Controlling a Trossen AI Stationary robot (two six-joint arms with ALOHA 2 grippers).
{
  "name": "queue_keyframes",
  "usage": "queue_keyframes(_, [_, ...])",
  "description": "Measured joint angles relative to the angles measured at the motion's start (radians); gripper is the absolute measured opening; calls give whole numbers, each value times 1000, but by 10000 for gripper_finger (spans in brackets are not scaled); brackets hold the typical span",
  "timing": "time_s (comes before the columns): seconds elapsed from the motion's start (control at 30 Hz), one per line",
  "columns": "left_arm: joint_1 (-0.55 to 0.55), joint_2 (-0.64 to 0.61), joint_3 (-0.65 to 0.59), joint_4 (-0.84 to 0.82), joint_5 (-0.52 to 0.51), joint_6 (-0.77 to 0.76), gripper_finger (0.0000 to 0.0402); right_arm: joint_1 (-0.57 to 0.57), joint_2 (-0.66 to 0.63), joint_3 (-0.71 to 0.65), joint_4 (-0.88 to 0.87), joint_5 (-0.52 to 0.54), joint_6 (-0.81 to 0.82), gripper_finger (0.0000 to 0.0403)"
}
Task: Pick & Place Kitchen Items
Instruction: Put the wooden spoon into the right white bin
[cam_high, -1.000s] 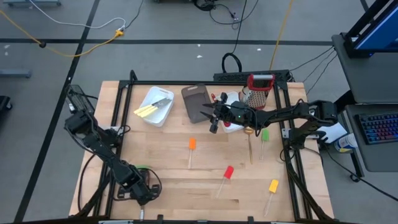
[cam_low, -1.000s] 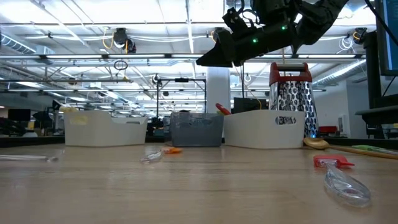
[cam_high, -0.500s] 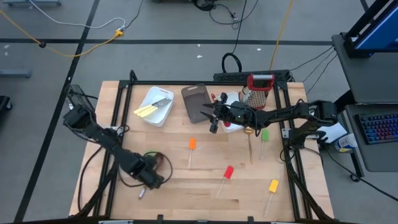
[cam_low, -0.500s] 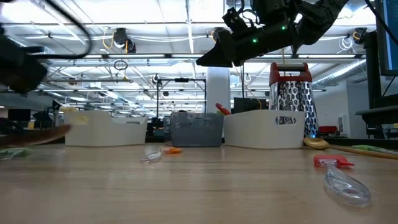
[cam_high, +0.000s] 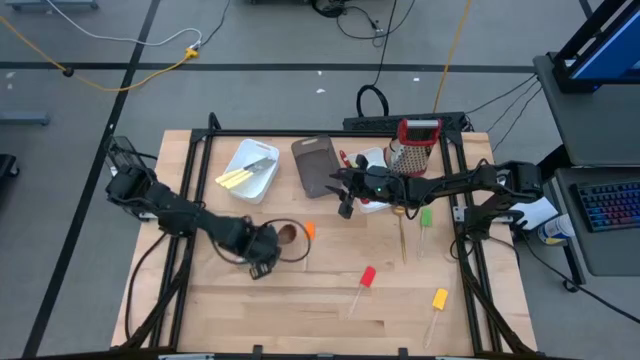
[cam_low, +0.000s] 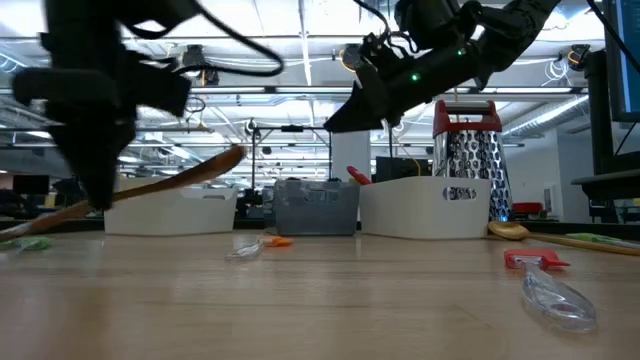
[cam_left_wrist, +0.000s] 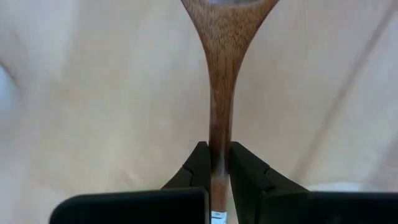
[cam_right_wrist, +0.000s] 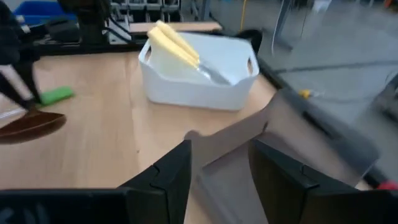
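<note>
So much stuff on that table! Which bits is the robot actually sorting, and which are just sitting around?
Part of the job:
- wooden spoon, clamped in the left gripper
- orange spatula
- red spatula
- yellow spatula
- two green spatulas
- cream-handled knives in the white tub

Just lying about:
- box grater
- brown tub
- right gripper, open, hovering over the brown tub

Five spatulas (cam_high: 367, 277), three tubs (cam_high: 250, 171) — one grater (cam_high: 417, 145).

No legible text anywhere.

Brown wooden spoon (cam_left_wrist: 225, 37); cream-handled knives (cam_right_wrist: 177, 42) in white tub (cam_right_wrist: 199, 93).
</note>
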Motion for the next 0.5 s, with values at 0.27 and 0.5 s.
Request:
queue_keyframes(0.27, [114,0,86,9,-274,604,20,0,0,-20,-44,-154,142,150])
queue_keyframes(0.5, [160,-1,113,114,-523,1130,20,-4,0,-74,-45,-155,324,150])
